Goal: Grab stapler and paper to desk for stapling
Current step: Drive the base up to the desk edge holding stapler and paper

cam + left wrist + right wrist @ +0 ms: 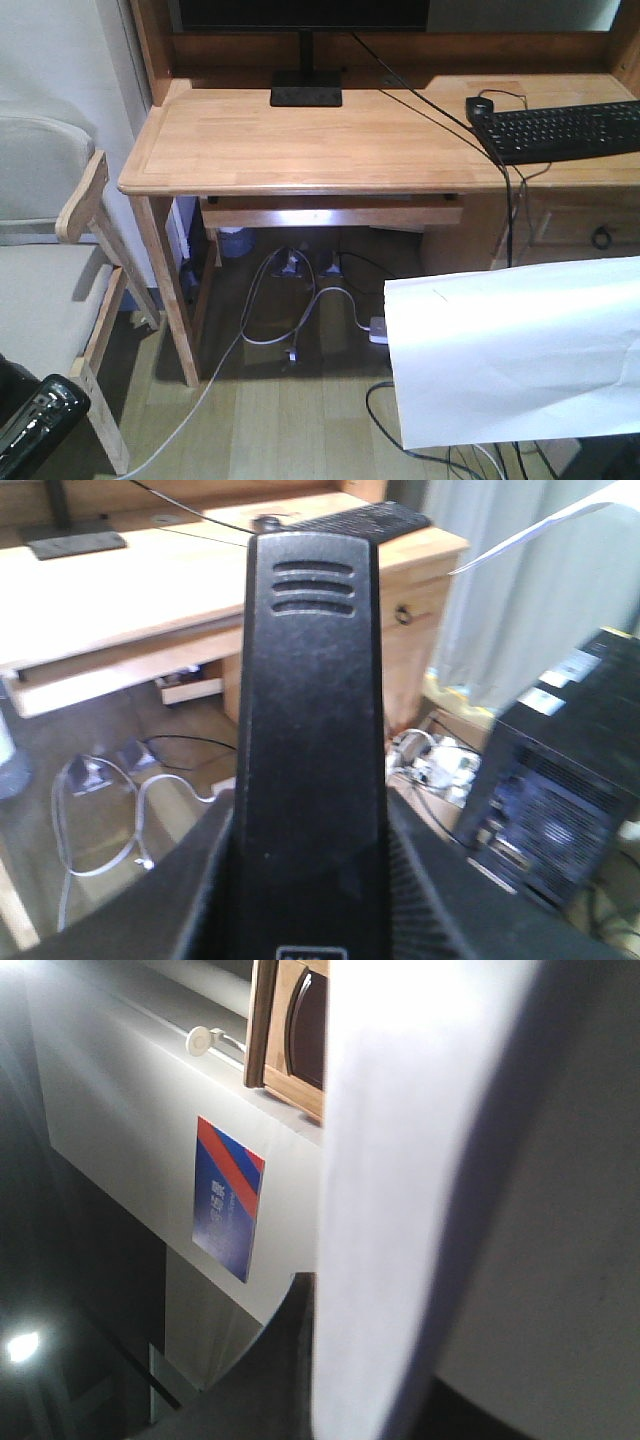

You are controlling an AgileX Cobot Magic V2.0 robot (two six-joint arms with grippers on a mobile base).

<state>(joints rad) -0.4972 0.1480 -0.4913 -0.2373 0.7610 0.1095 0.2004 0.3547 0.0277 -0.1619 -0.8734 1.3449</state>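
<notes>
The black stapler stands lengthwise between the fingers of my left gripper, which is shut on it; no orange patch shows. In the front view a glossy black part of that hand or stapler shows at the bottom left, low and left of the desk. The white paper hangs in the air at the lower right, in front of and below the desk edge. My right gripper is shut on the paper, which covers most of that view. The paper's edge shows in the left wrist view.
A monitor stand and a black keyboard sit on the desk. A padded wooden chair stands at the left. Cables lie on the floor under the desk. A black computer tower stands at the right.
</notes>
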